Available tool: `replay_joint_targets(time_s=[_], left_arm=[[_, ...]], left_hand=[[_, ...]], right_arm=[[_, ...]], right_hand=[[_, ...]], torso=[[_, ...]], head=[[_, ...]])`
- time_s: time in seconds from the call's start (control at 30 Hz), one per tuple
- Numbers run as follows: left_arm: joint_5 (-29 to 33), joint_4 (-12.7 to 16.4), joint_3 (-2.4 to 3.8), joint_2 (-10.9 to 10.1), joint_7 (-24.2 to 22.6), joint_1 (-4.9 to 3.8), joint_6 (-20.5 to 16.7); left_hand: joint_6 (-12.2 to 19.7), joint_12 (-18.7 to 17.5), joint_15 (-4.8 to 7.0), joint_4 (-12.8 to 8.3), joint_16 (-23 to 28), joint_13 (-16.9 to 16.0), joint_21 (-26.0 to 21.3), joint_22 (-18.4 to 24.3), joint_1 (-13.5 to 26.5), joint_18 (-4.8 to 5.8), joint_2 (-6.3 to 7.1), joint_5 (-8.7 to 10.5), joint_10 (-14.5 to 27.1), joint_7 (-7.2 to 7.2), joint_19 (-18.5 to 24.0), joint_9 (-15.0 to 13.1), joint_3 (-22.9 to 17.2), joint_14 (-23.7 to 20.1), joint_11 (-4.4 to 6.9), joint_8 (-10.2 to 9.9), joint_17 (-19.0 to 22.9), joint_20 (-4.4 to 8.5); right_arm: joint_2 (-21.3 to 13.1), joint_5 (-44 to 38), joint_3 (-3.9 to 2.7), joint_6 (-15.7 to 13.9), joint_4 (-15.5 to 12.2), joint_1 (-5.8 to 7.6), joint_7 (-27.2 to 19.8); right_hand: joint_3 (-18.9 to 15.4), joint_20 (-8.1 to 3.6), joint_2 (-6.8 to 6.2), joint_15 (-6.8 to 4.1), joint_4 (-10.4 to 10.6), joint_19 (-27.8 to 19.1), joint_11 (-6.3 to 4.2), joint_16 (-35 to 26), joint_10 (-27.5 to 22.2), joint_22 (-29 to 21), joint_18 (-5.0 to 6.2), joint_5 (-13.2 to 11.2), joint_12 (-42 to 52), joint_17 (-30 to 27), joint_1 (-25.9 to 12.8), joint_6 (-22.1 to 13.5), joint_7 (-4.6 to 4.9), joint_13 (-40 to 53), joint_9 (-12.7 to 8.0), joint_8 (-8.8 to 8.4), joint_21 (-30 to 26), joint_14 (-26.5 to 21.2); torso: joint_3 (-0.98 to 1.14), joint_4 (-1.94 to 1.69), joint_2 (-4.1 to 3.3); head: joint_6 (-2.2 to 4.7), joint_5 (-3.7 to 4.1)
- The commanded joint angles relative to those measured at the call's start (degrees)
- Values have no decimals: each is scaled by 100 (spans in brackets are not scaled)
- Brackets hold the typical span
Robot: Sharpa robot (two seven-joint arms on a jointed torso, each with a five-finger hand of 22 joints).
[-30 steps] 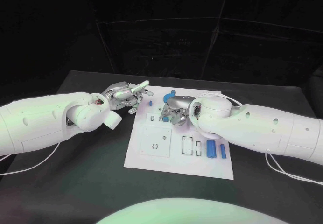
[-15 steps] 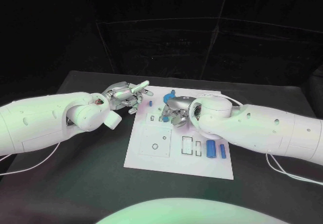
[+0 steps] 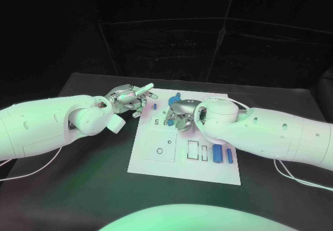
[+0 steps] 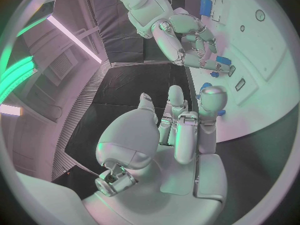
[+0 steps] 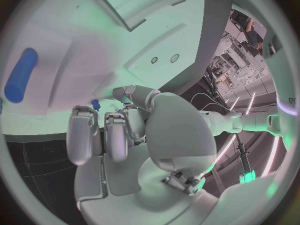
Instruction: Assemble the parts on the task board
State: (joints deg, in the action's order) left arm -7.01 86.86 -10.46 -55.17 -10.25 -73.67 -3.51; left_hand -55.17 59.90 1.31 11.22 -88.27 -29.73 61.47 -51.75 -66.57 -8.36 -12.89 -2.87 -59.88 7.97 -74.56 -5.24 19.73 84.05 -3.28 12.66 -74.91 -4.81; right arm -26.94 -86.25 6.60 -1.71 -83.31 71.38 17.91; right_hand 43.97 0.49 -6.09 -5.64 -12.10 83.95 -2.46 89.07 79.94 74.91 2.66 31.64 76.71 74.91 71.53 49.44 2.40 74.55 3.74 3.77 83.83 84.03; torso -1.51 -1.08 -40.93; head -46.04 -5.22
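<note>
Both arms [image 3: 48,125] look like glossy white plastic, the right hand [image 3: 182,114] and left hand [image 3: 130,98] like polished silver metal. The task board [image 3: 166,161] beneath the right hand is smooth matt white, its blue parts [image 3: 218,155] look like smooth plastic, and the desk [image 3: 83,192] is matt black.

The white task board [image 3: 182,163] carries small blue parts [image 3: 218,154] on a black table [image 3: 83,187], beside silver robot hands.

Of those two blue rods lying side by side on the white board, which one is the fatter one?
The fatter blue rod is the one closer to the board's rectangular slots; the thin blue rod lies beside it, nearer the task board's outer edge. Both lie loose on the task board, below the right arm.
</note>
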Motion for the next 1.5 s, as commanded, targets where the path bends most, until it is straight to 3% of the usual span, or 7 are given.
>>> replay_joint_targets(time_s=[0.03,1.5], left_arm=[[-21,4,5,5,-10,-8,65],[-21,2,5,2,-2,-8,74]], left_hand=[[37,-35,-48,-23,-8,8,39,-6,-50,50,1,20,33,18,-20,9,19,472,-15,-25,-1107,-25],[40,-35,-48,-18,-10,9,47,-14,-48,52,-5,20,33,19,-27,11,28,474,-15,-28,-1111,-25]], right_arm=[[2,-126,-1,68,-30,8,-48],[-45,-345,0,102,-173,-3,-144]], right_hand=[[5,-43,-5,-51,-33,107,-11,30,20,319,-1,36,28,1411,-67,-34,14,9,5,-15,21,573],[3,-46,-1,-55,-37,103,-19,26,21,310,1,51,27,1406,-68,-38,-3,9,7,-14,16,572]], torso=[[-1,-2,3],[-1,0,3]], head=[[-7,-3],[-11,-5]])
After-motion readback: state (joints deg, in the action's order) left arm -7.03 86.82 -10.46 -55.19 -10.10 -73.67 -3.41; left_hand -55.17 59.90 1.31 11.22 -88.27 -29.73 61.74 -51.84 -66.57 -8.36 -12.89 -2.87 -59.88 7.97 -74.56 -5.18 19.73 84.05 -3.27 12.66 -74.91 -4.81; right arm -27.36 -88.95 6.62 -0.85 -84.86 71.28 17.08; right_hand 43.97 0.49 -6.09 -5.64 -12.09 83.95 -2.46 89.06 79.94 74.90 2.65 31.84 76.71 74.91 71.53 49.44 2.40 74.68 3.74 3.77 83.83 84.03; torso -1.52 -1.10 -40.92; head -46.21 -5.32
